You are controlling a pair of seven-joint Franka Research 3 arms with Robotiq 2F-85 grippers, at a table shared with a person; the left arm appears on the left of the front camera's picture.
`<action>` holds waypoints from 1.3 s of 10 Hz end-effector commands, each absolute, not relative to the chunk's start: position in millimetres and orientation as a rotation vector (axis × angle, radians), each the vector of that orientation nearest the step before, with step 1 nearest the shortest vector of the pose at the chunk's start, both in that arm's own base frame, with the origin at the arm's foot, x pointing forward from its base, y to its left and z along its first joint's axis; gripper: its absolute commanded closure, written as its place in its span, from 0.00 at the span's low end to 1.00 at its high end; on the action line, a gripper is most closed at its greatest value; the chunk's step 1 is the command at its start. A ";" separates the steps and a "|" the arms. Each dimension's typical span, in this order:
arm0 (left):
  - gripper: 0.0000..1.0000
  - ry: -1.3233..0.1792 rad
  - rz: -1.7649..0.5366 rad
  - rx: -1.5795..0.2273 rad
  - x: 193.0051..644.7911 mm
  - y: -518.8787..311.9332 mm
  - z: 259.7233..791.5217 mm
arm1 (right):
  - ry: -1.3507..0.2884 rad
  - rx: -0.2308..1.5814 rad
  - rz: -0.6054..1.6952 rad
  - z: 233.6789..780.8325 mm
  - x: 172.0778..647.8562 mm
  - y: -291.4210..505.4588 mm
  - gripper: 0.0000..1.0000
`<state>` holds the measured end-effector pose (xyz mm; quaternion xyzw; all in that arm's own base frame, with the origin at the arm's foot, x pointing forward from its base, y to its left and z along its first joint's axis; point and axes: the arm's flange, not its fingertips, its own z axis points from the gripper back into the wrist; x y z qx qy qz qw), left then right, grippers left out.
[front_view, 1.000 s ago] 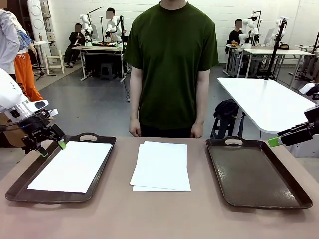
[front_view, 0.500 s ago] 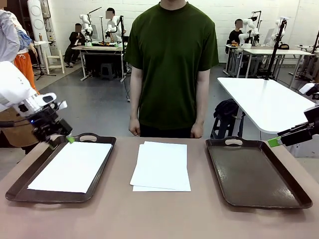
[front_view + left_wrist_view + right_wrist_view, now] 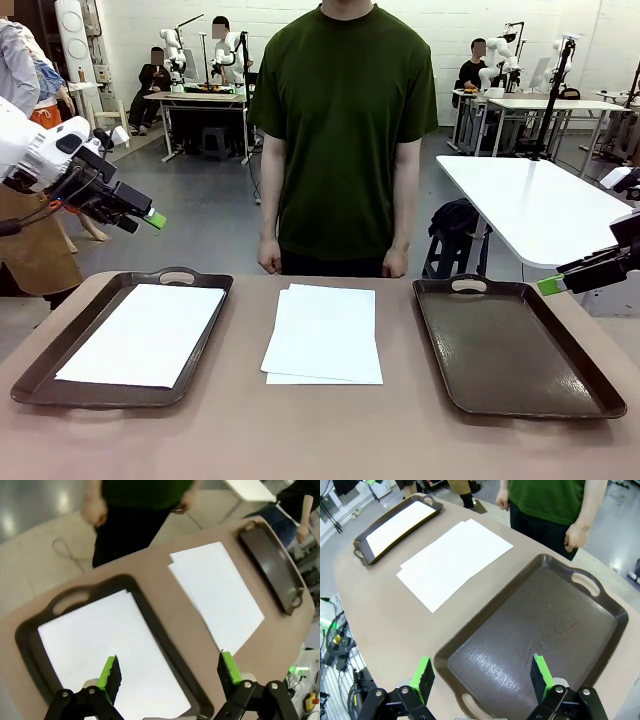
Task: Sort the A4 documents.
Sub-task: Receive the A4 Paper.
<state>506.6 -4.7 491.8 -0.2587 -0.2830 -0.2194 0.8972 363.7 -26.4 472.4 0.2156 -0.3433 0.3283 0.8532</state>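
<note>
A small stack of white A4 documents (image 3: 323,333) lies in the middle of the table, the sheets slightly fanned. More sheets lie flat in the dark brown left tray (image 3: 60,352). My left gripper (image 3: 150,217) hangs open and empty, high above that tray's far left corner. In the left wrist view the gripper (image 3: 169,670) looks down on the sheets in the tray (image 3: 110,640) and the stack (image 3: 215,590). My right gripper (image 3: 550,284) is open beside the empty right tray (image 3: 515,345). The right wrist view shows the gripper (image 3: 482,675) above that tray (image 3: 535,630), with nothing between its pads.
A person in a green shirt (image 3: 345,120) stands at the far edge of the table, behind the stack, both hands hanging down. A white table (image 3: 530,200) stands behind on the right. Bare brown tabletop (image 3: 320,430) runs along the near edge.
My left arm has lifted from the left tray's far left rim, going up and a little to the right. The right arm and the papers have not moved.
</note>
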 end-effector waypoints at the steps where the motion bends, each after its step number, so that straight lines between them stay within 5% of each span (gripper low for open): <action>1: 0.00 -0.709 -0.614 -0.508 492.4 -25.1 488.6 | -0.743 0.478 0.700 470.2 368.6 -26.2 0.00; 6: 0.00 -0.744 -0.744 -0.578 465.7 -84.7 526.5 | -0.743 0.478 0.700 470.2 368.6 -26.2 0.00; 13: 0.00 -0.703 -0.874 -0.595 453.9 -102.6 512.6 | -0.743 0.478 0.700 470.2 368.6 -26.2 0.00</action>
